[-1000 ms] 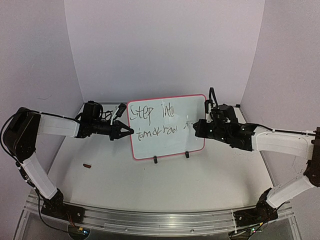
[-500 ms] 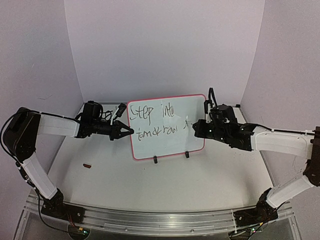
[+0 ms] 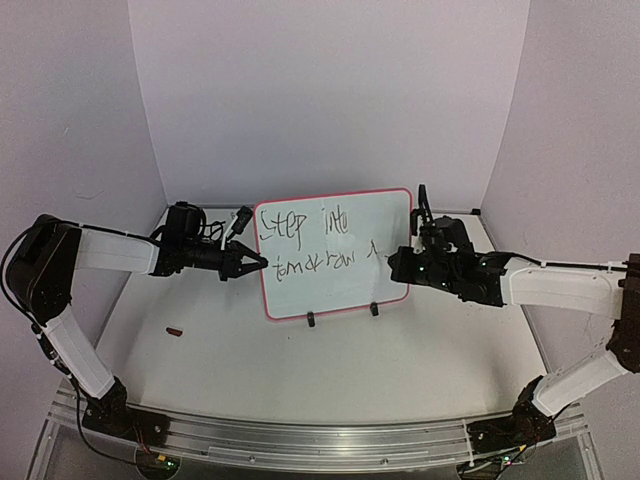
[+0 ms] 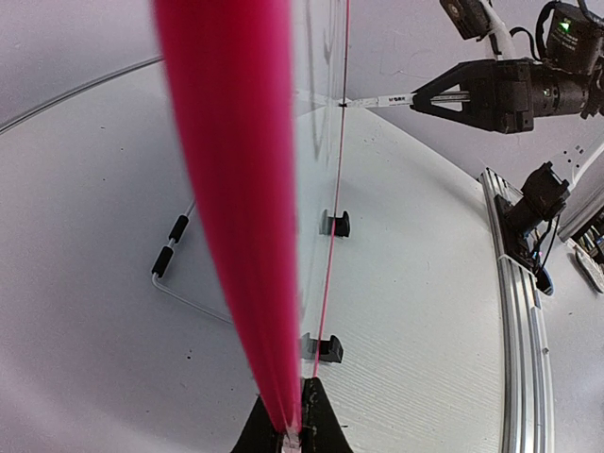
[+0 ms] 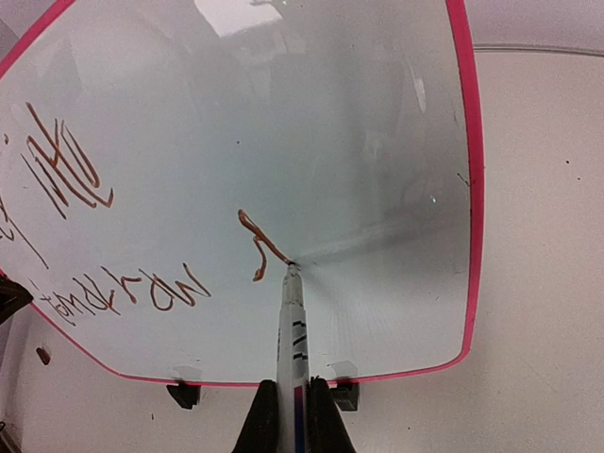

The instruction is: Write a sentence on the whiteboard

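The right claw (image 5: 293,401) is pinched on a marker (image 5: 289,330). Its barrel runs straight out from between the fingers, and its tip touches the white face of the board (image 5: 368,132) at the lower end of a hooked stroke (image 5: 255,247). That stroke sits just past the last word of the sentence (image 5: 142,288), on its second line.

The board stands upright on the table (image 3: 330,370), propped on two black clips (image 3: 342,315) along its bottom edge, midway between the arms. Its long axis runs left to right.

From the tip, the unwritten white lies toward the right arm's own side, between the stroke and the pink border (image 5: 472,217). I judge the next strokes have to travel that way, along the board's length and across the marker's axis — with not much line left before the edge.

The left claw (image 4: 291,432) is closed on the board's left edge, seen edge-on from its wrist, well apart from the tip. It looks placed to brace the board — the right arm alone is at the writing.
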Robot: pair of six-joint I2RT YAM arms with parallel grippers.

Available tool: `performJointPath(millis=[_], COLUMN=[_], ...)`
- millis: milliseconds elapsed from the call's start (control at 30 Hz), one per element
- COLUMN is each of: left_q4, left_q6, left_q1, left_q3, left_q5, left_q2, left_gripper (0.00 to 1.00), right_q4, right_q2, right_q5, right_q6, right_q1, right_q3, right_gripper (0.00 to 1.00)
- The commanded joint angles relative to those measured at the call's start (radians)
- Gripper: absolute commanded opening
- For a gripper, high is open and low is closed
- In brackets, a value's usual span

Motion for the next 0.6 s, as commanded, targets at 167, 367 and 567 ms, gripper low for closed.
performJointPath(millis=[167,367,567], left_q4=[-0.061,-0.061,-0.060], left_q6=[0.052,0.052,0.051], left_q1=[-0.003,-0.003,-0.004], left_q3=[-0.014,-0.015,-0.014], left_q5=[-0.138,-0.139,-0.139], left_q2=[0.004,0.001,0.002], left_gripper=[0.00,0.00,0.00], right_q4=[-0.003,-0.006,-0.005], right_q2=[-0.002,-0.013,-0.089], right_q5=[0.035,0.030,0.039], right_q6=[0.029,0.031,0.021], right_q1=[-0.003,-0.003,-0.004], right_q3=[-0.029,-0.031,-0.040], right_gripper=[0.00,0.00,0.00])
